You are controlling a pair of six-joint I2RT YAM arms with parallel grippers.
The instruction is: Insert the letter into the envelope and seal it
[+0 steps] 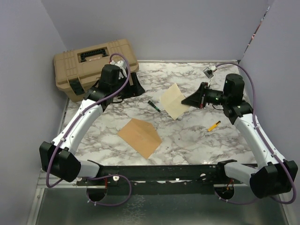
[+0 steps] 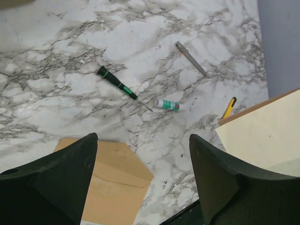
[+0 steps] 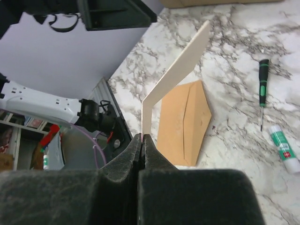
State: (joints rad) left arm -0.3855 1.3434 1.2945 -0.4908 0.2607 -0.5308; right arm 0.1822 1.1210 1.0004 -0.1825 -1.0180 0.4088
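Observation:
The kraft-brown envelope [image 1: 139, 136] lies flat on the marble table near the front centre, its pointed flap open. It also shows in the left wrist view [image 2: 117, 187] and the right wrist view [image 3: 183, 124]. The pale letter [image 1: 174, 101] is pinched at one edge by my right gripper [image 1: 188, 100] and held tilted above the table, behind and to the right of the envelope. In the right wrist view the jaws [image 3: 142, 137] are shut on the letter's edge [image 3: 174, 75]. My left gripper [image 1: 136, 87] is open and empty at the back left; its view shows the letter [image 2: 262, 136].
A tan toolbox [image 1: 93, 65] stands at the back left behind the left arm. A green-handled screwdriver [image 1: 154, 106] lies beside the letter. A glue stick [image 2: 168, 104], a yellow cutter [image 1: 213, 125] and a grey metal strip [image 2: 191, 58] lie on the table. Walls enclose the sides.

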